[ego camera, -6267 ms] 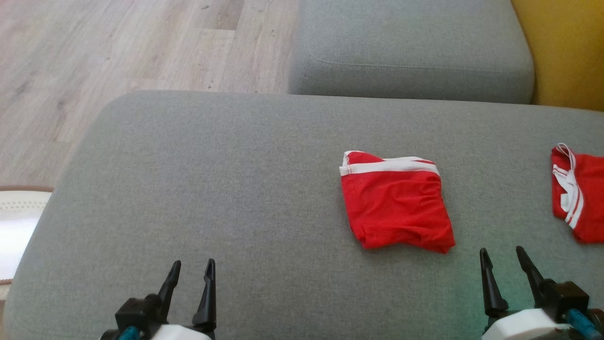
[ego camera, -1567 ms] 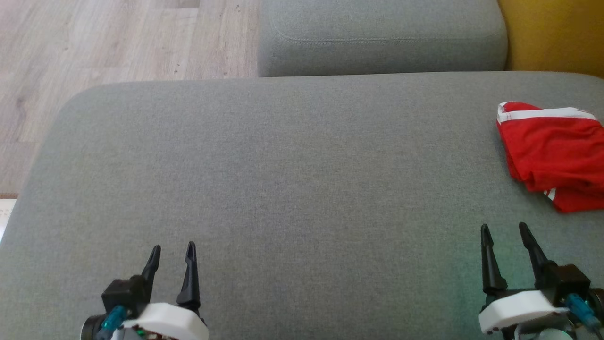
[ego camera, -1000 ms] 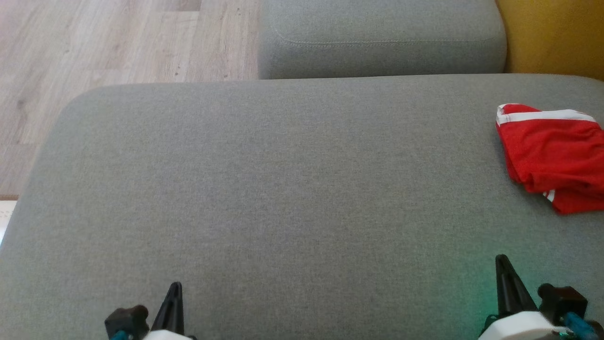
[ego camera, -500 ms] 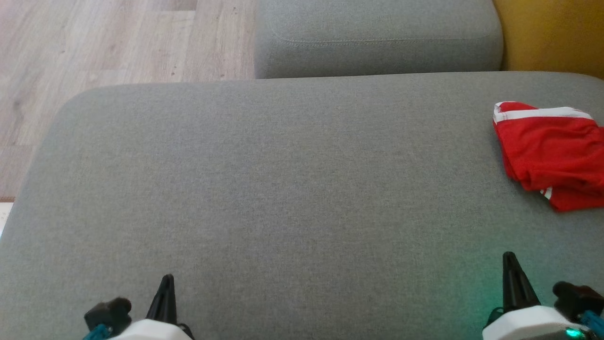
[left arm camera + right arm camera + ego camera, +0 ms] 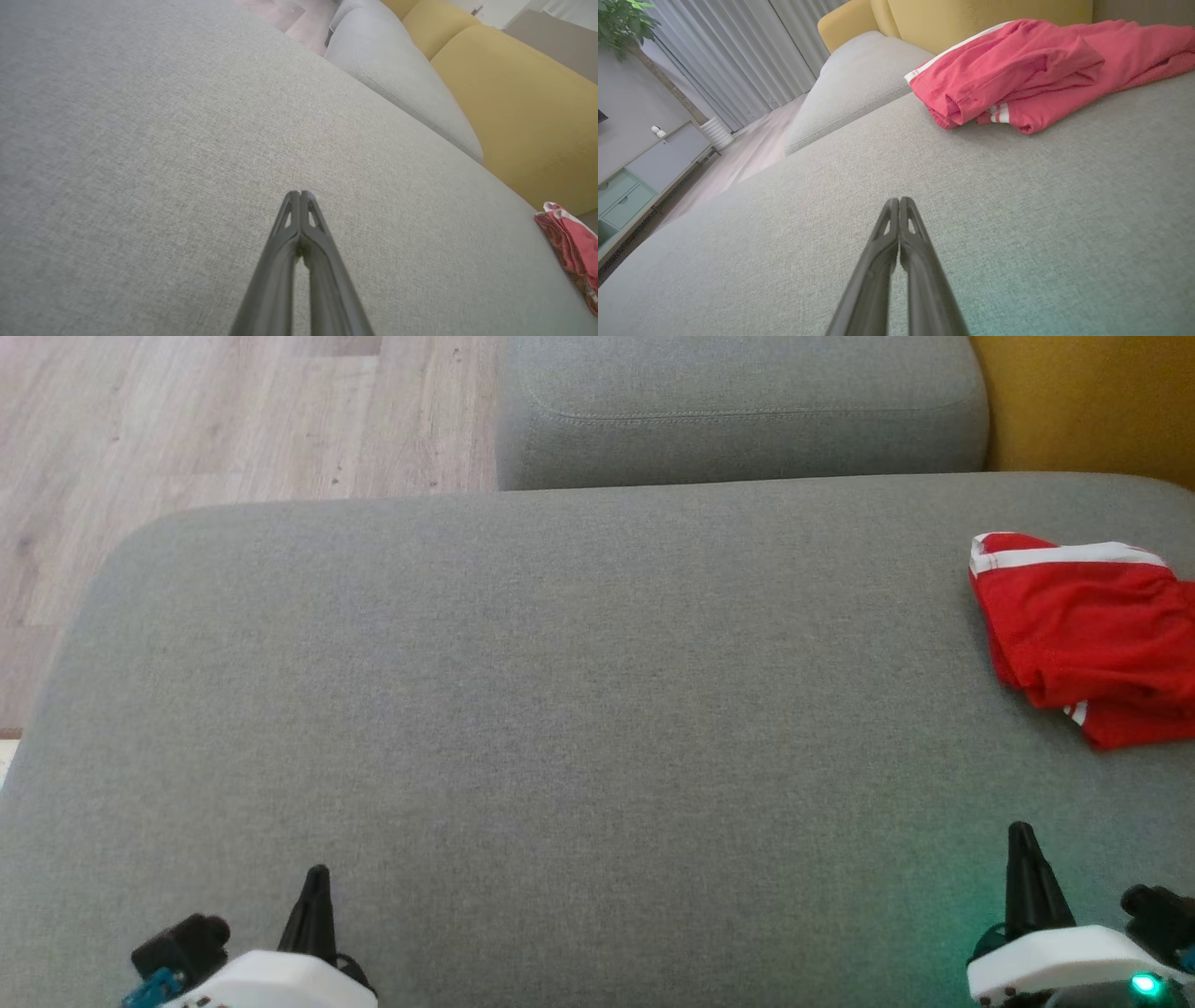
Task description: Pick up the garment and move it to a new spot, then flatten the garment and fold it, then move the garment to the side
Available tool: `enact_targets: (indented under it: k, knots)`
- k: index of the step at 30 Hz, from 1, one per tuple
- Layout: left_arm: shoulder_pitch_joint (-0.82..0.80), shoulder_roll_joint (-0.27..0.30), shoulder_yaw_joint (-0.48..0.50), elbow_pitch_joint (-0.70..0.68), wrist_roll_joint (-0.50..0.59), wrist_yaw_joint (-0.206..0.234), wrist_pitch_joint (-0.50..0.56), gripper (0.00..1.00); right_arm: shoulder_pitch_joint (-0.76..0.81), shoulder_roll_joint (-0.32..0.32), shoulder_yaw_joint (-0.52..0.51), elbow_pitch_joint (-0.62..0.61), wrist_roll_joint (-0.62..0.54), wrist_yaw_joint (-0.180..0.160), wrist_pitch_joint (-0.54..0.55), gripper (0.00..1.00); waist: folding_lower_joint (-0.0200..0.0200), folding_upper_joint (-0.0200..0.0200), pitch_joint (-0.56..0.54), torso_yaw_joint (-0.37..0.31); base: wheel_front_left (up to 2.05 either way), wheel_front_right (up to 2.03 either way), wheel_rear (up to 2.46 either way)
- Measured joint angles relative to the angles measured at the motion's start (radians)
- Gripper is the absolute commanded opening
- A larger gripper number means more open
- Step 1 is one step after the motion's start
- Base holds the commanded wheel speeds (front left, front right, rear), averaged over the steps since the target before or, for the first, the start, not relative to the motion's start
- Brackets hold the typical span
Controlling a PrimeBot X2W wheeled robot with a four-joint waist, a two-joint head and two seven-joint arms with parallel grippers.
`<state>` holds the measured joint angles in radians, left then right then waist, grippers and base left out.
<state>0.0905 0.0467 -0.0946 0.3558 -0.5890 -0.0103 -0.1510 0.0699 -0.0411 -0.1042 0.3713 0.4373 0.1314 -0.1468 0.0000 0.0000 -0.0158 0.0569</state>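
Left claw (image 5: pixel 316 877) and right claw (image 5: pixel 1021 833) are closed and empty at the bottom corners; the red garment (image 5: pixel 1083 621) lies on the grey sofa cushion (image 5: pixel 560 663) at the frame's right edge.

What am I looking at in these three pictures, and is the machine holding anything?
This is a wheeled robot with two arms, each ending in a two-fingered gripper. The wide picture comes from a camera on its head, looking down at a grey sofa seat. In it the left gripper is at the lower left and the right gripper at the lower right. The other two pictures come from a camera on each wrist, looking out along that arm's own gripper. Both grippers are shut and hold nothing. A red garment with white trim lies folded at the seat's far right, apart from both grippers. Beyond the seat are another grey cushion, a yellow cushion and a wooden floor.
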Motion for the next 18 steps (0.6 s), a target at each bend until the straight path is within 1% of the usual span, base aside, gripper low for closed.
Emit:
enact_targets:
  k: [8,10,17,18]
  knots:
    - [-0.002,0.0,0.012,-0.002,-0.088,-0.009,0.02,0.0,-0.007,0.0,-0.001,-0.006,0.103,0.0,0.024,0.0,0.0,0.0,0.002,-0.005,0.0,0.0,0.0]
    - [-0.006,0.0,0.015,-0.004,-0.111,-0.017,0.028,0.0,-0.015,0.0,-0.002,-0.007,0.127,0.0,0.03,0.0,0.0,0.0,0.002,-0.006,0.0,0.0,0.0]
    - [-0.02,0.0,0.031,-0.012,-0.188,-0.019,0.046,0.0,-0.023,0.0,-0.004,-0.016,0.217,0.0,0.046,0.0,0.0,0.0,0.004,-0.011,0.0,0.0,0.0]
    - [-0.02,0.0,0.037,-0.012,-0.199,-0.026,0.051,0.0,-0.023,0.0,-0.005,-0.017,0.23,0.0,0.052,0.0,0.0,0.0,0.004,-0.011,0.0,0.0,0.0]
